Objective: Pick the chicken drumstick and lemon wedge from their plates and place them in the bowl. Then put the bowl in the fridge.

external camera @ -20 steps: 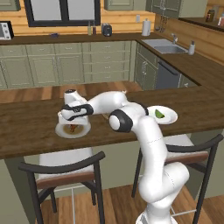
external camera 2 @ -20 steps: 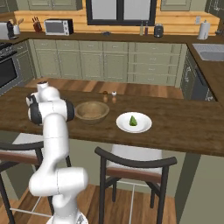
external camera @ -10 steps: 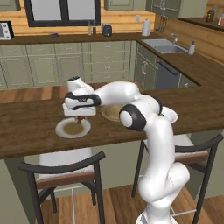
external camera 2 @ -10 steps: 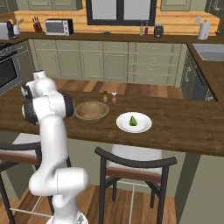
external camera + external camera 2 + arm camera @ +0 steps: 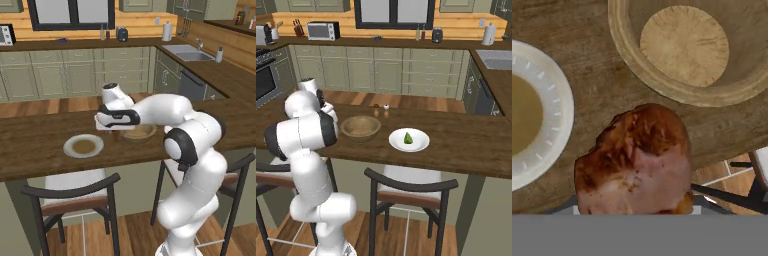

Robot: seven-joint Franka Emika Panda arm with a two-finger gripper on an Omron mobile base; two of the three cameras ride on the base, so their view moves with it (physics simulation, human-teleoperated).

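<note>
A reddish-brown chicken drumstick [image 5: 634, 162] hangs above the tabletop between an empty white plate [image 5: 83, 146] and the empty wooden bowl [image 5: 360, 127]; a green lemon wedge [image 5: 408, 138] lies on the second plate [image 5: 419, 145].

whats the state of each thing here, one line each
chicken drumstick: held in the gripper, off its plate, over the counter between plate and bowl
gripper: shut on the chicken drumstick
bowl: upright on the counter, nothing in it
near plate: on the counter, nothing on it
lemon wedge: on the far plate
far plate: on the counter, holding the lemon wedge
</note>
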